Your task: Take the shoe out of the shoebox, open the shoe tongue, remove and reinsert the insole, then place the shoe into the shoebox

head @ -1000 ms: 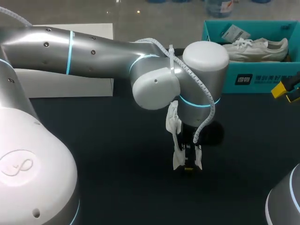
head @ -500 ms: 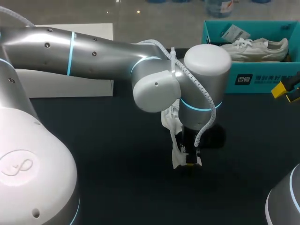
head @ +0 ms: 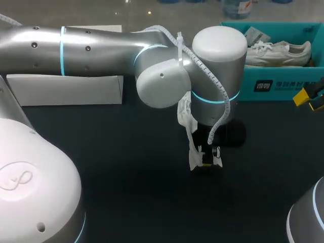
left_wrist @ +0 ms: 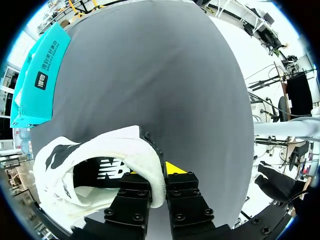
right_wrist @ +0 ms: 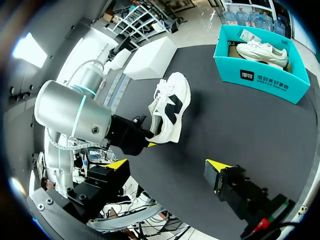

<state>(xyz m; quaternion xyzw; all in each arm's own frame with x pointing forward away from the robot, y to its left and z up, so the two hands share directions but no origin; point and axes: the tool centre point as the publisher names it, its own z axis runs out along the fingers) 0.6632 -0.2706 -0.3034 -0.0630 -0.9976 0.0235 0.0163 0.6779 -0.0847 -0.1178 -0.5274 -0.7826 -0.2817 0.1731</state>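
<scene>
The left gripper (left_wrist: pixel 159 176) is clamped on the white mesh sneaker with a black side logo (left_wrist: pixel 95 167). Its 2 fingers pinch the padded heel collar, 1 inside the opening and 1 outside. This happens near the middle of the dark matte table (head: pixel 111 167). The sneaker runs up alongside the gripper body rather than lying flat, and no part of it touches the tabletop.

The teal cardboard shoebox (head: pixel 283 83) stands at the far right, well apart from the held sneaker. A 2nd white lace-up sneaker (head: pixel 278 50) lies inside it. The right gripper (right_wrist: pixel 167 166) hangs by the table's right edge, its 2 yellow tips spread wide with nothing between them. A white rectangular box (head: pixel 66 88) sits at the far left.

The sneaker looks light, with a soft upper over a stiffer foam sole. The collar padding gives under pressure, so this 1-point pinch probably lets the shoe swing and twist. That is adequate for carrying but poor for working on it.

For the tongue, the sole likely needs to rest flat on the table. 1 gripper could then brace the heel counter or the midsole sides, which look like the firmest parts. The other would take the tongue by its thin, floppy top edge, though the laces may hold it back. The insole should be thin and bendy, so it is best lifted at the heel end, and it could crumple near the toe on reinsertion.
</scene>
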